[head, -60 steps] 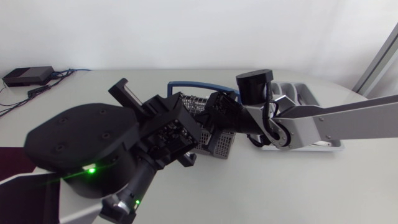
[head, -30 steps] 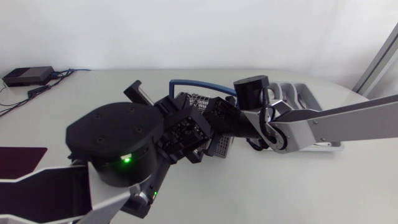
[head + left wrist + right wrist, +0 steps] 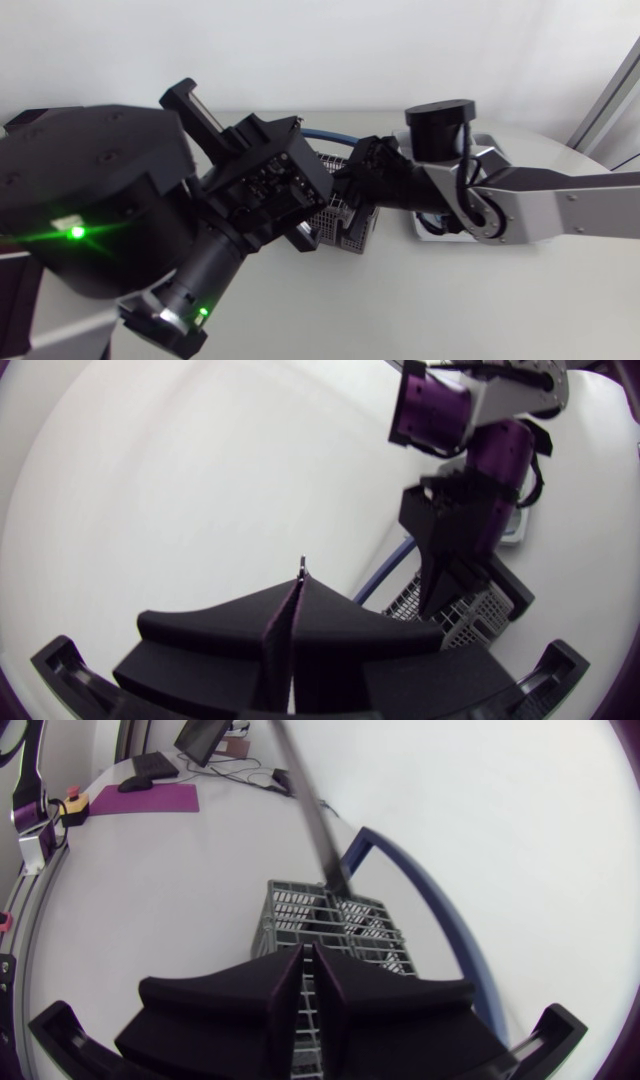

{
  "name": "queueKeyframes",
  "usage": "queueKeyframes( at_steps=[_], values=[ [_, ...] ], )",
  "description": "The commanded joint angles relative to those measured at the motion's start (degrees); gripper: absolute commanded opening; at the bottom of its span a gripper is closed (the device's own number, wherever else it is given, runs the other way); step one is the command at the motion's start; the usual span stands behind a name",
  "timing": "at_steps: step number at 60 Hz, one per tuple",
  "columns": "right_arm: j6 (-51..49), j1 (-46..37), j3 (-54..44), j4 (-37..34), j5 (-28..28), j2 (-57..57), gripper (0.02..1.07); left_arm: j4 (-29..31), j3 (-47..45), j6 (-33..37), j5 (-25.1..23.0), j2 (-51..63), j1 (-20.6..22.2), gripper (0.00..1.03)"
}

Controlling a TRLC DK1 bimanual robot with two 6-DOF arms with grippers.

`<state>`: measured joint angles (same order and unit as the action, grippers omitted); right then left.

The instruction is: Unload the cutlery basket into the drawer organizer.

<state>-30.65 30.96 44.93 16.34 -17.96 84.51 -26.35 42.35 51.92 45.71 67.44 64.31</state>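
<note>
The grey wire cutlery basket (image 3: 345,218) with its blue handle (image 3: 330,137) stands mid-table. My right gripper (image 3: 347,190) hovers just over it, its fingers (image 3: 270,985) all but touching and holding nothing. A long dark piece of cutlery (image 3: 318,820) hangs down from my left gripper over the basket (image 3: 330,920) ahead of them. My left gripper (image 3: 190,102) is raised high, close to the head camera and left of the basket. It is shut on that long piece of cutlery. The grey drawer organizer (image 3: 497,152) lies behind my right arm.
My left arm's big black links fill the left and front of the head view and hide much of the table there. A purple mat (image 3: 140,798) lies at the table's far left side.
My left arm has swung up and to the left, closer to the head camera, with its gripper still shut. My right arm shifted slightly right and stays over the basket.
</note>
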Motion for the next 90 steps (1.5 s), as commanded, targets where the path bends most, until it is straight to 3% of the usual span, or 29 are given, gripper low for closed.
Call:
queueKeyframes(
  at_steps=[1,4,8,23,38,51,62,90],
  values=[
    [0.33,-1.34,-3.0,-1.31,-0.15,-5.06,0.34,3.94,4.5,-3.14,-0.98,-1.87,0.02,0.13],
    [0.24,-1.78,-5.29,-1.48,-0.06,-9.28,0.42,13.34,8.1,-10.26,-3.53,-1.87,-1.74,0.13],
    [0.24,-1.78,-8.28,-2.45,0.29,-14.72,0.49,18.88,10.91,-15.45,-5.2,-1.17,-3.76,0.13],
    [3.23,0.24,-12.85,-3.42,4.95,-26.41,0.56,25.12,14.43,-28.19,-8.27,2.61,-6.48,0.13],
    [3.58,8.59,-11.79,1.59,14.53,-26.06,0.56,34.17,19.7,-43.13,-17.85,3.75,-11.58,0.13],
    [4.55,11.67,-10.21,4.23,16.81,-22.81,0.55,35.49,19.97,-47.18,-24.09,3.75,-13.6,0.13],
    [4.64,11.75,-8.01,5.99,17.08,-18.86,0.46,37.95,20.41,-50.16,-29.28,4.02,-15.8,0.13],
    [4.81,11.93,-6.34,7.39,17.08,-14.9,0.3,38.92,20.58,-51.22,-31.56,3.66,-16.24,0.13]
  ],
)
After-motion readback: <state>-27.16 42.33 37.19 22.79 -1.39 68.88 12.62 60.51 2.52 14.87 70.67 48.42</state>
